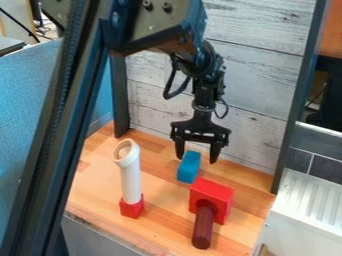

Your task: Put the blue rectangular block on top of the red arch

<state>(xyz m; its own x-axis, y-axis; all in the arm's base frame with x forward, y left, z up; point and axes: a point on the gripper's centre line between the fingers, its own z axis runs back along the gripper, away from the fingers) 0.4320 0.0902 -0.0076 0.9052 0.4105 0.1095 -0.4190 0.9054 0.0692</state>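
In the camera view, the gripper (197,157) hung over the far part of the table (163,230), its fingers spread wide and nothing held. The block (189,166) was on the table, just below the gripper and a little toward its left-of-view finger. The arch (212,197) was just nearer the camera; whether the two touched, I could not tell.

The step in hand looked to be the pick. The next move called for centring over the block, lowering and closing on its sides, then a lift high enough to clear the arch before setting it on top.

A dark cylinder (203,227) met the arch's near side; whether it went into the opening was unclear. A nudge there might have shifted the arch. Off to the side, a white tube (131,175) stood upright on a red cube (131,206), tall enough to tip if brushed, though away from the short path.
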